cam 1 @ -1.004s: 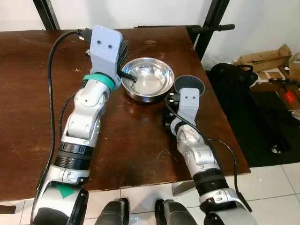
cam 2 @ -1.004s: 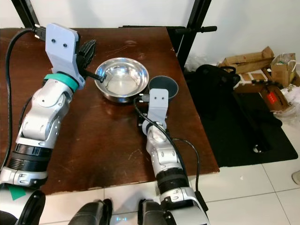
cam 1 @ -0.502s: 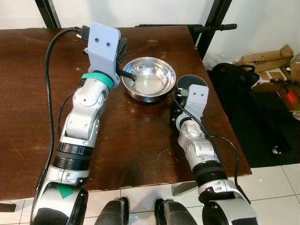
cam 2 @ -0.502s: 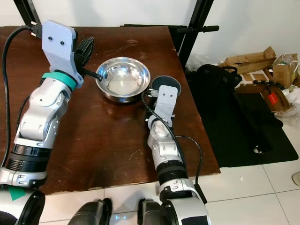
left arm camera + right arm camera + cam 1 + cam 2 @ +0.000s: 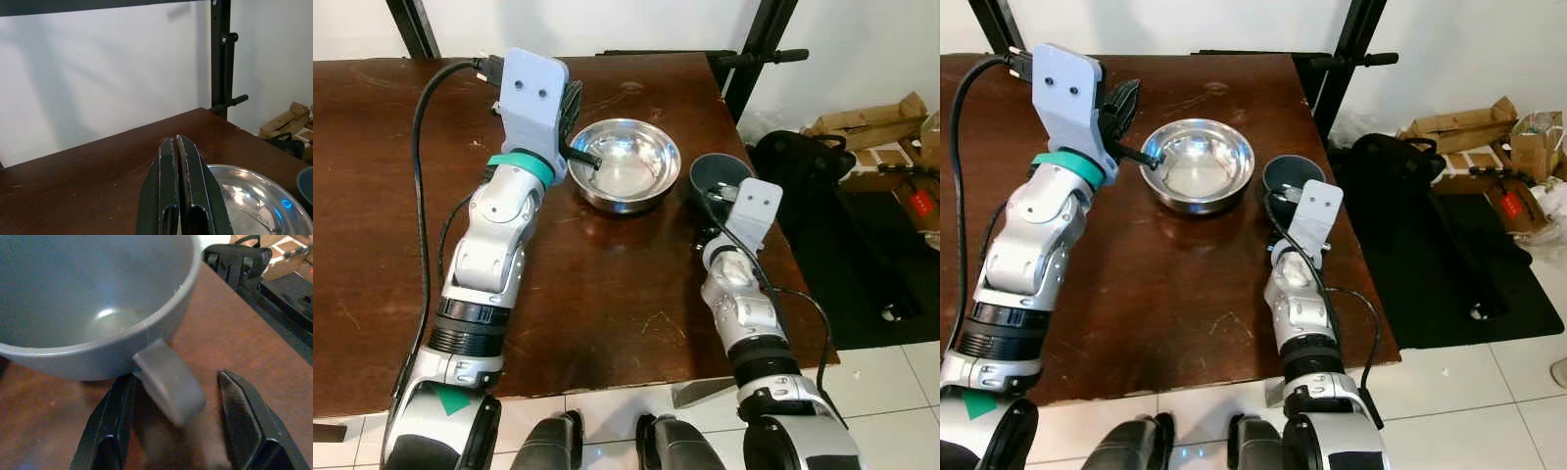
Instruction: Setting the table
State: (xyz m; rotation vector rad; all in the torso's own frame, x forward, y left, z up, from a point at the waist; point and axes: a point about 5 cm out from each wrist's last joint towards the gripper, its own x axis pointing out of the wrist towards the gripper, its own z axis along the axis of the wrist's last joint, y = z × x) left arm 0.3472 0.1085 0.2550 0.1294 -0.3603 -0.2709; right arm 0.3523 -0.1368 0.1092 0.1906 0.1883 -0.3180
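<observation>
A dark wooden desk (image 5: 372, 215) carries the two pieces being laid out, both near its far right corner. The larger is a steel bowl (image 5: 625, 164), shiny and empty, standing upright well in from the edge. Just to its right, close to the desk's right edge, stands a grey-blue mug (image 5: 718, 176), also upright and empty, its handle (image 5: 168, 382) turned toward the robot, which suits a grasp from the near side.

The left claw (image 5: 1141, 155) sits at the bowl's left rim; in the left wrist view its fingers (image 5: 168, 191) are pressed flat together with nothing visible between them, and both tips point forward over the desk, left of the bowl, the claw apparently idle.

The right claw (image 5: 171, 431) is spread wide on the near side of the mug, one finger on either side of the handle and neither touching it. It grips nothing yet; judging by the alignment, closing on the handle looks like the step in hand.
</observation>
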